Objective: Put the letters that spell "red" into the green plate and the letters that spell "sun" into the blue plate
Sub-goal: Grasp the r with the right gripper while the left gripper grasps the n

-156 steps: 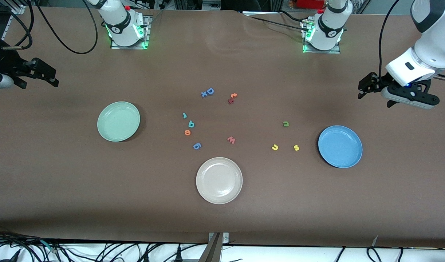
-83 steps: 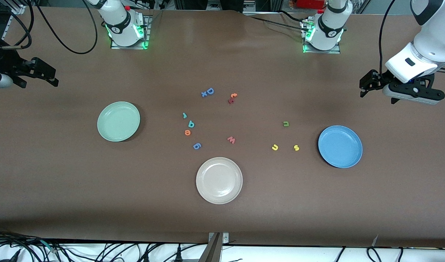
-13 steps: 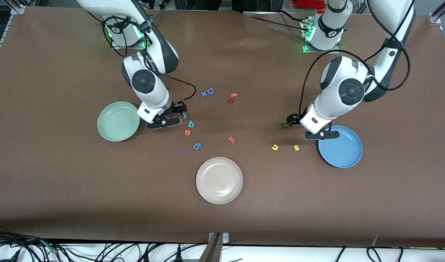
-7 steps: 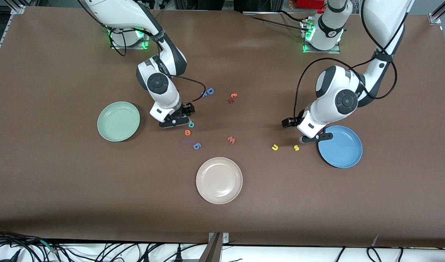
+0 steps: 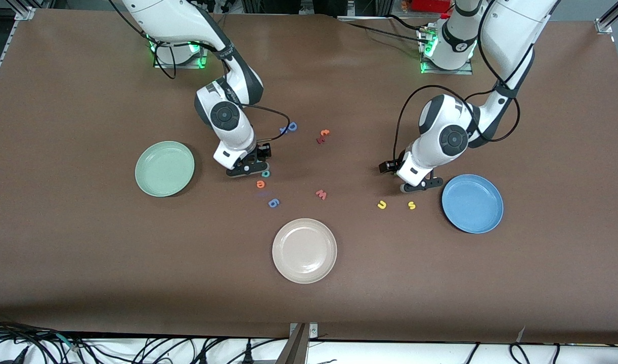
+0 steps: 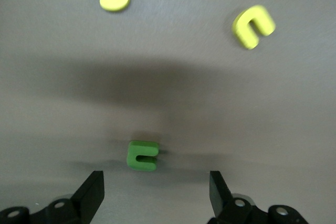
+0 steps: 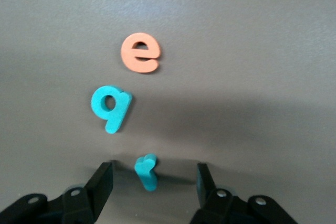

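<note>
Brown cloth covers the tabletop, and nearest the front camera's edge, about midway along it, sits the beige-white plate [image 5: 304,251]. Farther in, a blue "g" [image 5: 273,203] and a pinkish-red "w" [image 5: 321,194] lie toward the middle, with the yellow "u" [image 5: 382,205] and yellow "s" [image 5: 411,205] toward the left arm's end, just beside the blue plate [image 5: 472,203] — that plate holds nothing. The green plate [image 5: 164,168] lies toward the right arm's end, also bare. The orange "e" [image 5: 261,184] and teal "b" [image 5: 265,173] lie close together on the cloth. The right gripper [image 7: 152,179] is down at the table with its fingers spread to either side of the teal "r" [image 7: 146,171], which lies on the cloth between them, not touched by either. The left gripper [image 6: 156,188] is likewise low with its fingers apart, and the dark green "n" [image 6: 142,155] lies flat just ahead of the gap, clear of both fingers. Farther still lie a red-and-orange pair of letters [image 5: 322,136] and the blue capital "D" [image 5: 291,127].
</note>
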Available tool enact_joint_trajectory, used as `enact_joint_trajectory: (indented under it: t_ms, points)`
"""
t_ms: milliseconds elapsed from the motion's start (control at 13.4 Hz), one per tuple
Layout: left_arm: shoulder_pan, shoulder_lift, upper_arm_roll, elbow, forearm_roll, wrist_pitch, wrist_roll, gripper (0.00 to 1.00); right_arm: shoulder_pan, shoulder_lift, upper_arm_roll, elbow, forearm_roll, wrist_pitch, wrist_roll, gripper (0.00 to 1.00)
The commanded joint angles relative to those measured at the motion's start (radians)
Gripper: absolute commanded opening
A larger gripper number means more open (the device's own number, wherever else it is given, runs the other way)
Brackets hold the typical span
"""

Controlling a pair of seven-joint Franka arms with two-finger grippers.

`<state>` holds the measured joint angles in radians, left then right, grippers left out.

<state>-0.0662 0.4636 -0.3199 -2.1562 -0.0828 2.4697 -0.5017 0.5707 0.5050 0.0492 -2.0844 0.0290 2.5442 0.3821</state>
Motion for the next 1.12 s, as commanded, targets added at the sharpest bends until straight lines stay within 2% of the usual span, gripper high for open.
enact_joint_trajectory:
  t_ms: [0,74,447,745,968,1043]
  points:
    - [-0.026,-0.008,0.032,-0.031,0.124,0.014,-0.001,0.89,0.014,0.015,-0.008,0.01,0.009,0.002,0.008,0.57]
    - [-0.026,-0.008,0.033,-0.033,0.129,0.012,-0.001,0.87,0.014,0.014,-0.008,0.012,0.009,0.002,0.009,0.51]
    - [-0.027,-0.008,0.033,-0.025,0.123,0.015,-0.063,0.85,0.017,0.015,-0.008,0.015,0.008,0.005,0.008,0.41]
    - [-0.049,0.006,0.033,-0.019,0.123,0.038,-0.1,0.83,0.017,0.015,-0.008,0.017,0.006,0.004,0.006,0.13]
    - [-0.055,0.017,0.035,-0.021,0.13,0.057,-0.104,0.83,0.017,0.015,-0.009,0.018,0.008,0.001,0.004,0.03]
    - [-0.058,0.018,0.035,-0.021,0.135,0.058,-0.104,0.82,0.017,0.014,-0.009,0.018,0.006,0.001,0.001,0.02]
